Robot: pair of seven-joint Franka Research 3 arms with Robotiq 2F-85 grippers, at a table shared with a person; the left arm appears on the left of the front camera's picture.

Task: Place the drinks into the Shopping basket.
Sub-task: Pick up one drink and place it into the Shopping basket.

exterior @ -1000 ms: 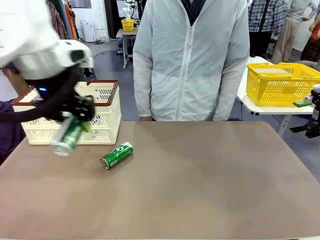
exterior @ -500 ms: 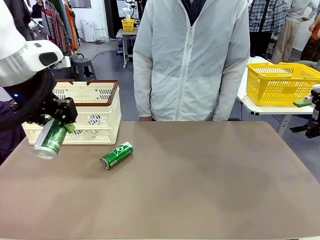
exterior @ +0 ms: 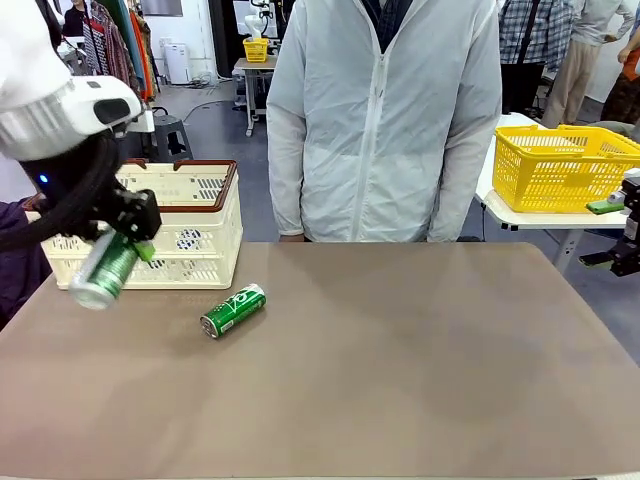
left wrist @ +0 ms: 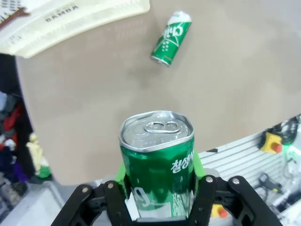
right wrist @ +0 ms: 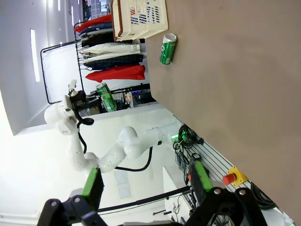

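Shopping basket [exterior: 205, 230], cream with a brown rim, sits at your table's [exterior: 400, 370] far left corner. Your left pincer [exterior: 128, 240] hangs in front of it, clamped on a tilted green drink can [exterior: 103, 272] above the table. A second green can [exterior: 232, 310] lies on its side nearby. Your right pincer [right wrist: 146, 186] stands wide apart, holding nothing

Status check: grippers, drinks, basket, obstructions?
Left gripper shut on green drink can. Right gripper open. Second green can on table. Cream slotted basket unobstructed.
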